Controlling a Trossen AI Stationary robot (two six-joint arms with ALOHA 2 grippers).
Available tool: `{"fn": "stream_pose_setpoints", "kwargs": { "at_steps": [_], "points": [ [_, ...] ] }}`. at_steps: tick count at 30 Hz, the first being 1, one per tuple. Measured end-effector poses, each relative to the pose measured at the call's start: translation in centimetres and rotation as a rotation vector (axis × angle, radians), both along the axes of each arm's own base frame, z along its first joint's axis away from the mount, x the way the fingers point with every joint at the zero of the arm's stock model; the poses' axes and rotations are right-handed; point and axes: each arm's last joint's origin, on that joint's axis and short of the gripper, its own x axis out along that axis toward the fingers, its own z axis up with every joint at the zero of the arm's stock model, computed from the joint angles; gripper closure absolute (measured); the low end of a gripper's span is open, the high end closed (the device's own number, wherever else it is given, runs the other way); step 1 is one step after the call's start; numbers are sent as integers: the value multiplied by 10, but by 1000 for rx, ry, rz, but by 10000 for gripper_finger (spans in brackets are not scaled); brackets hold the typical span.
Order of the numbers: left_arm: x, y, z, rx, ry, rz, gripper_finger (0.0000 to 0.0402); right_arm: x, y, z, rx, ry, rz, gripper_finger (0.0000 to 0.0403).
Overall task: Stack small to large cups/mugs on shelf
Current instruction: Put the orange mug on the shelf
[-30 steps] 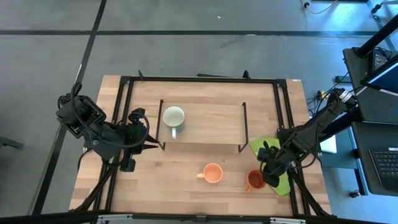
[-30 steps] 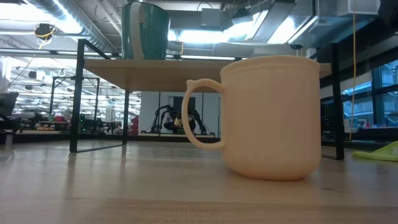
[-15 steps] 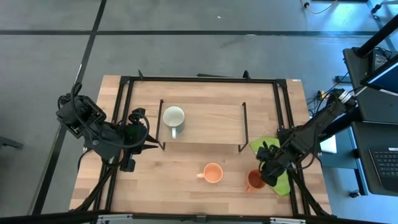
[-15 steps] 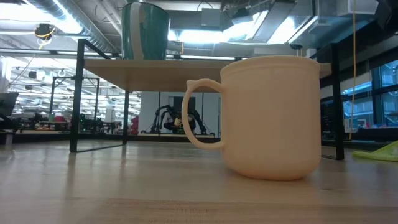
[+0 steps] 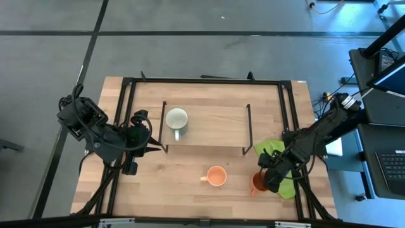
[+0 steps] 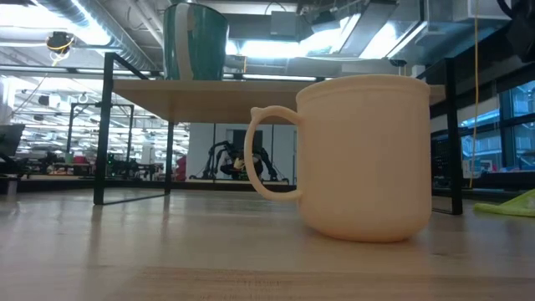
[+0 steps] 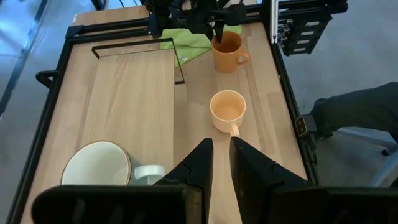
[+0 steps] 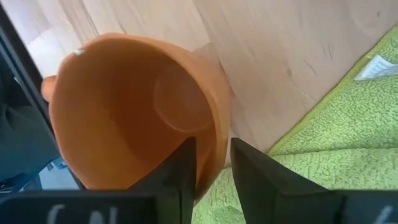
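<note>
The white mug (image 5: pixel 176 120) stands on the left part of the wooden shelf (image 5: pixel 215 123); it also shows in the low view (image 6: pixel 196 42). The light orange mug (image 5: pixel 216 176) stands on the table in front of the shelf, close to the low camera (image 6: pixel 364 159). The dark orange-brown mug (image 5: pixel 256 184) stands upright on the table at the near right, beside the lime-green cloth (image 5: pixel 271 149). My right gripper (image 5: pixel 264 180) is over it, open around its wall. My left gripper (image 5: pixel 147 135) is part open and empty, left of the shelf. My right gripper has one finger (image 8: pixel 184 168) inside the dark orange-brown mug and one outside it. The mug's wall at the rim (image 8: pixel 216 146) is between them, on the side toward the cloth. The fingers come from above, slanting from the table's right. The mug's base rests on the table.
The green cloth (image 8: pixel 323 137) lies right of the dark orange-brown mug, under the right arm. The shelf's black wire legs (image 5: pixel 247 130) and the black frame bars (image 5: pixel 288 114) along the table's edges stand nearby. Bare tabletop lies in front of the shelf (image 7: pixel 134 93).
My right gripper has gone down a little, closer over the dark orange-brown mug. The mug stands where it was.
</note>
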Motion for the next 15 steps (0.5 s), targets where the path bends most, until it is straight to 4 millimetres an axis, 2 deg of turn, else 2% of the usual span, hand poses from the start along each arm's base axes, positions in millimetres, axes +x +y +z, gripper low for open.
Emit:
{"fn": "stream_pose_setpoints", "kwargs": {
  "at_steps": [15],
  "points": [
    [0, 0, 0, 0, 0, 0, 353, 1, 1, 0, 10, -6, -2, 302]
  ]
}}
